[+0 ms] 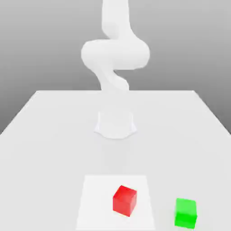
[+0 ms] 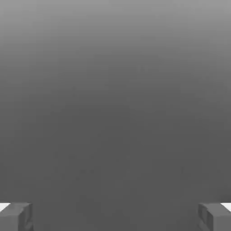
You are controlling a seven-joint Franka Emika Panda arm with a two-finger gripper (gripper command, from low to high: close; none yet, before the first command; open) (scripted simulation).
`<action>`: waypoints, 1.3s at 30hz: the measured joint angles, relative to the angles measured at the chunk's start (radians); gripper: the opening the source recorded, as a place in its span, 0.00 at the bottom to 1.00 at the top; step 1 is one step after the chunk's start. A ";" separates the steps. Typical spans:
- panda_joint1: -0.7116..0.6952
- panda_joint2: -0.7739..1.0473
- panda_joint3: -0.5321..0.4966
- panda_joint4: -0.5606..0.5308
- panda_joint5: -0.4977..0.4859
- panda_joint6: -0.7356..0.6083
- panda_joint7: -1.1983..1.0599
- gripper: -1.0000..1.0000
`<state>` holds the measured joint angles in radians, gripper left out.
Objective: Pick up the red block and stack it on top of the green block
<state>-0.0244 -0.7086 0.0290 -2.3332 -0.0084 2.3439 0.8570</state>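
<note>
In the exterior view, the white robot arm (image 1: 115,54) rises from its base (image 1: 115,125) at the far part of the pale table (image 1: 54,149). Nearer the camera, the red block (image 1: 124,200) sits on a white square (image 1: 94,205), turned at an angle. The green block (image 1: 186,213) rests on the table just beside the square, toward the exterior view's right, apart from the red block. In the hand view, the gripper (image 2: 115,217) has its two fingers (image 2: 26,217) spread wide apart, with nothing held between them.

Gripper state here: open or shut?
Open: in the hand view, the two-finger gripper has its grey fingertips wide apart at opposite edges, with a broad gap and nothing between them.
</note>
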 joint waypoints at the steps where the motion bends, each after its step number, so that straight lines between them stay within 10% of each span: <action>1: -0.011 0.039 0.012 -0.014 -0.004 0.019 0.025 0.50; 27: -0.052 0.981 0.084 -0.273 -0.104 0.533 0.536 0.50; 28: -0.042 1.011 0.072 -0.268 -0.116 0.558 0.544 0.00; 39: -0.065 0.895 0.107 -0.287 -0.065 0.462 0.507 0.00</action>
<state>-0.0896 0.1860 0.1355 -2.6199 -0.0734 2.8057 1.3640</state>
